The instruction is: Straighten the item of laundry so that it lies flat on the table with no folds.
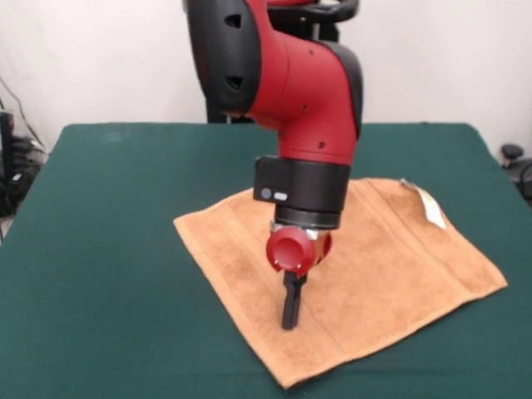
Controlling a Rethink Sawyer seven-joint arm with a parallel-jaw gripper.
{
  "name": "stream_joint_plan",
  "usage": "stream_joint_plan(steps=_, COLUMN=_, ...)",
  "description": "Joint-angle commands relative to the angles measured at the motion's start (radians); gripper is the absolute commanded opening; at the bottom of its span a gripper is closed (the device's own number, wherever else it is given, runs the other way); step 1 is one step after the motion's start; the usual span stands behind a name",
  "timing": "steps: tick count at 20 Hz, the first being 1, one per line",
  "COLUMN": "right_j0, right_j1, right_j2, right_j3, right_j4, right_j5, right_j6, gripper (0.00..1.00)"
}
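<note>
The tan-orange towel [374, 274], the item of laundry, lies spread on the dark green table [100, 249], right of centre and turned at an angle. Border bands run near its left and right ends. A small white tag [431, 208] sticks out at its far right corner, which looks slightly lifted. My gripper [290, 320] hangs from the red and black arm over the towel's left-centre part. Its black fingers [290, 299] point down at a slant, pressed together, with the tips at or just above the cloth. Nothing is held between them.
The table's left half is bare green felt. Dark cables and equipment sit beyond the table's left edge [12, 166], and a dark object [514, 158] stands off the right edge.
</note>
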Motion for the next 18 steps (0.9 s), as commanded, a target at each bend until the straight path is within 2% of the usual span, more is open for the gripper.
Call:
stream_joint_plan(steps=1, right_j0=0.011, right_j1=0.260, right_j2=-0.066, right_j3=-0.154, right_j4=-0.001, right_j5=-0.012, right_j6=0.178, gripper=0.00)
stream_joint_plan(steps=5, right_j0=0.029, right_j1=0.285, right_j2=-0.109, right_j3=-0.180, right_j4=0.020, right_j5=-0.038, right_j6=0.185, gripper=0.00)
stream_joint_plan(steps=13, right_j0=0.037, right_j1=0.304, right_j2=-0.111, right_j3=-0.197, right_j4=0.039, right_j5=-0.028, right_j6=0.161, gripper=0.00)
stream_joint_plan(steps=16, right_j0=0.060, right_j1=0.312, right_j2=-0.145, right_j3=-0.202, right_j4=0.052, right_j5=-0.049, right_j6=0.183, gripper=0.00)
stream_joint_plan(steps=18, right_j0=0.051, right_j1=0.302, right_j2=-0.128, right_j3=-0.190, right_j4=0.054, right_j5=-0.038, right_j6=0.171, gripper=0.00)
